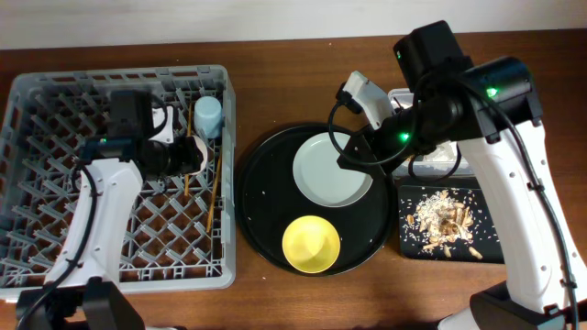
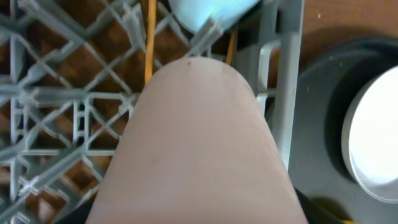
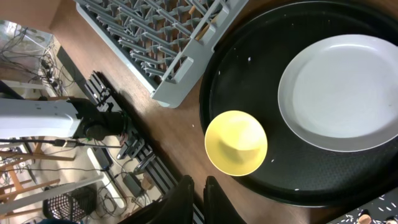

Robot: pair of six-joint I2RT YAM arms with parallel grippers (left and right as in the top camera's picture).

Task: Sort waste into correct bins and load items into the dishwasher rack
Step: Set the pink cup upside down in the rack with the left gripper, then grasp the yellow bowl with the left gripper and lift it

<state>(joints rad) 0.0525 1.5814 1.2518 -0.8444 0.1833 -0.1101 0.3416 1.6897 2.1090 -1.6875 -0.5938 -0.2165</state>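
My left gripper (image 1: 186, 156) is over the grey dishwasher rack (image 1: 55, 101) and is shut on the pink cup (image 2: 199, 143), which fills the left wrist view and hides the fingers. The blue cup (image 1: 208, 116) lies in the rack's far right corner, and it also shows in the left wrist view (image 2: 205, 12). Two wooden chopsticks (image 1: 216, 188) lie on the rack floor (image 2: 148, 37). The pale plate (image 1: 332, 170) and the yellow bowl (image 1: 311, 244) sit on the round black tray (image 1: 261, 197). My right gripper (image 3: 199, 193) is shut and empty, high above the pale plate.
The shallow black tray (image 1: 486, 252) at the right holds beige food scraps (image 1: 445, 220). The clear tub (image 1: 431, 163) behind it is mostly hidden by my right arm. In the right wrist view the bowl (image 3: 236, 143) and plate (image 3: 342, 93) lie beside the rack corner (image 3: 168, 37).
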